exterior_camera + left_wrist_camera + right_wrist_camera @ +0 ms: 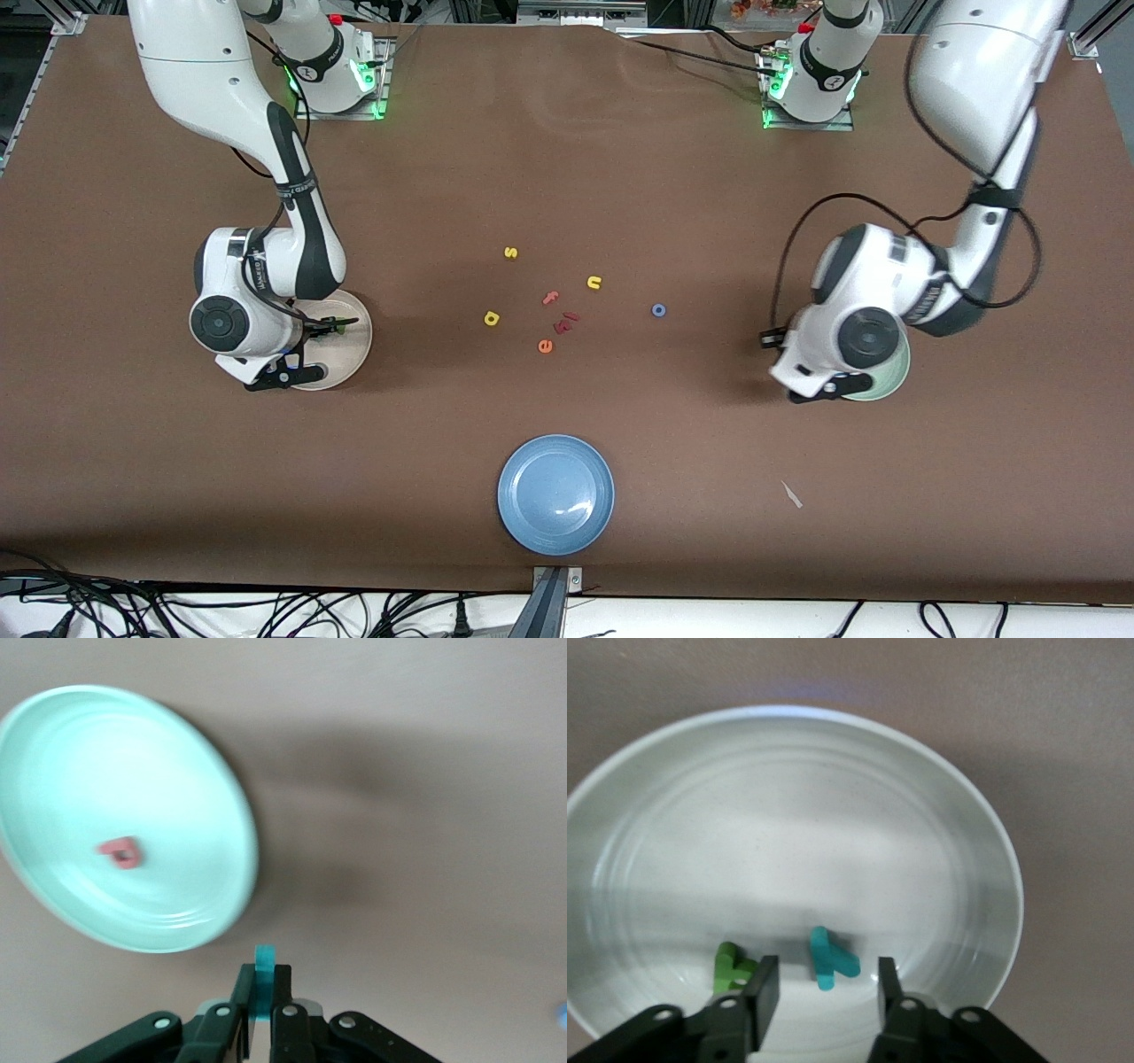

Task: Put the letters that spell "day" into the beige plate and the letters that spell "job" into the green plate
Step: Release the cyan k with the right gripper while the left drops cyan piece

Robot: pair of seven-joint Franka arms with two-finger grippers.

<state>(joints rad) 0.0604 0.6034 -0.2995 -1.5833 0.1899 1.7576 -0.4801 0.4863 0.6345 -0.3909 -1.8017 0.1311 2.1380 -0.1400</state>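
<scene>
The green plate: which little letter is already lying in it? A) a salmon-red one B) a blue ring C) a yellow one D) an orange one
A: the left wrist view shows one salmon-red letter lying in the green plate, and nothing else in it.

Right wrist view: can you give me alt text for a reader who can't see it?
The right gripper, fingers open, hangs over the beige plate. A teal "y" lies in the plate between the fingers, with a green "d" beside it.
</scene>
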